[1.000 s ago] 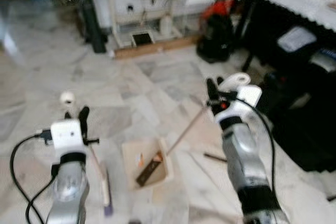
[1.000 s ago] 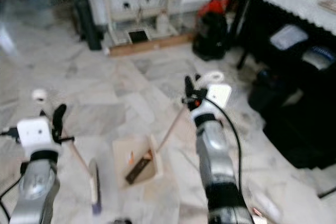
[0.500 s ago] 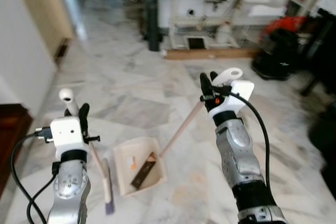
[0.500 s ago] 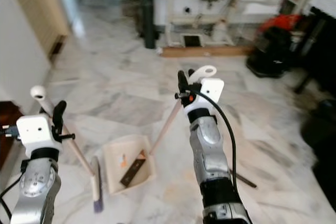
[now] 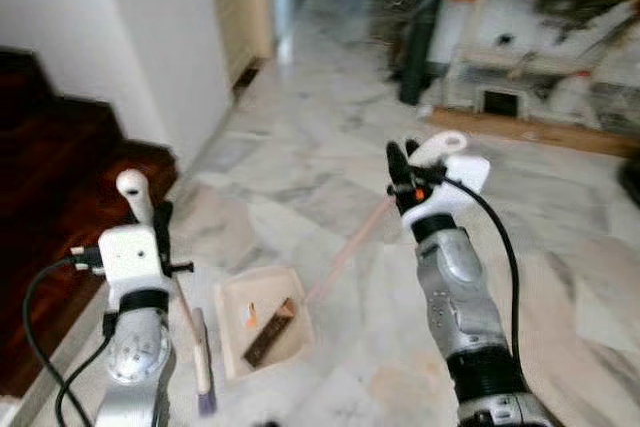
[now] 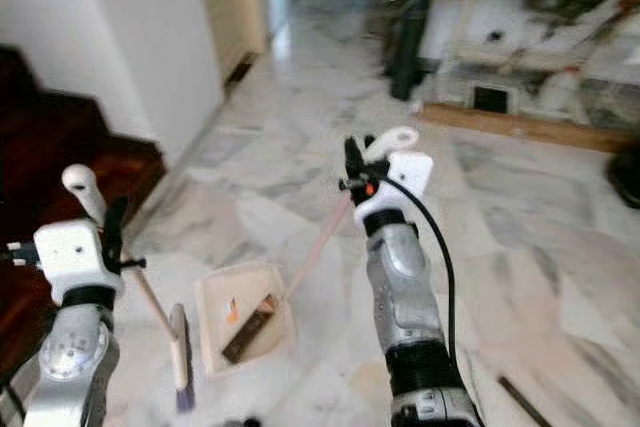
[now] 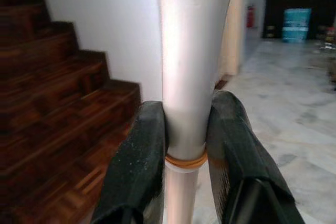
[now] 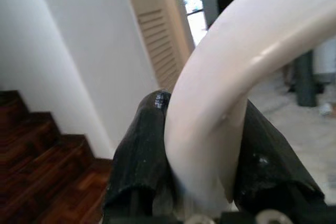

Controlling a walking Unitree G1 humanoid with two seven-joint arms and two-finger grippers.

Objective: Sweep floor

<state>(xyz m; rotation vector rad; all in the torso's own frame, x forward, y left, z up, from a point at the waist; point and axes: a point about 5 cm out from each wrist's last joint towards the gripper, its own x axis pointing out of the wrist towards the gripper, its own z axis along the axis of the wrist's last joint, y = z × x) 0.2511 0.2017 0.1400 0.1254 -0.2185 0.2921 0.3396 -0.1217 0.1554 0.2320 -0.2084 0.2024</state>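
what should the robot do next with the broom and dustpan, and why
Probably carry both on toward unswept floor. The left end effector is shut on the broom handle, the right end effector on the dustpan handle, and the pan holds a dark strip of debris, with no loose litter visible beside the bristles.

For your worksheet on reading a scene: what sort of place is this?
Probably a home's ground-floor hallway: dark wooden stairs, a marble floor and a cluttered wooden shelf at the back.

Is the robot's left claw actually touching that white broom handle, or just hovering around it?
Touching. The left wrist view shows both black fingers of the left gripper pressed against the white broom handle, with no gap on either side.
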